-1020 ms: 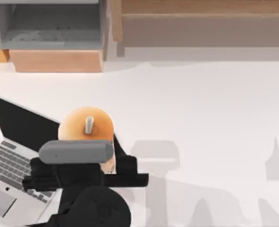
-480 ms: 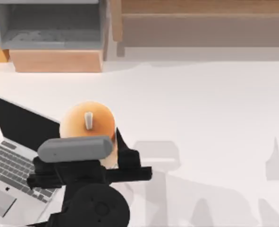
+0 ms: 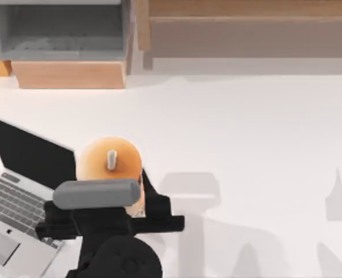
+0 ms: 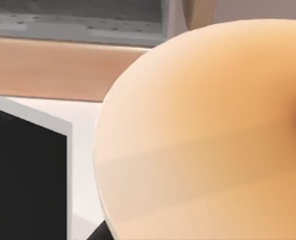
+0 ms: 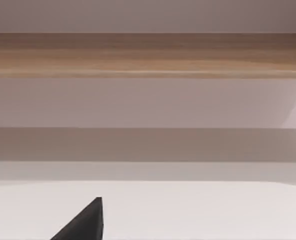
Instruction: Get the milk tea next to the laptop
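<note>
- The cup (image 3: 110, 159) was held near the tabletop's (image 3: 246, 133) left edge, just beside the laptop (image 3: 26, 191).
- The left hand (image 3: 135, 194) appeared closed on it.
- If released tilted, it could be tipped onto the screen.

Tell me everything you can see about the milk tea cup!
The milk tea is a small round cup with a smooth orange-tan top and a short white straw poking straight up from its middle. It stands upright at the table's left, just beside the open laptop, by the screen's right edge. The left gripper is right against it; up close, its side looks creamy peach.
</note>
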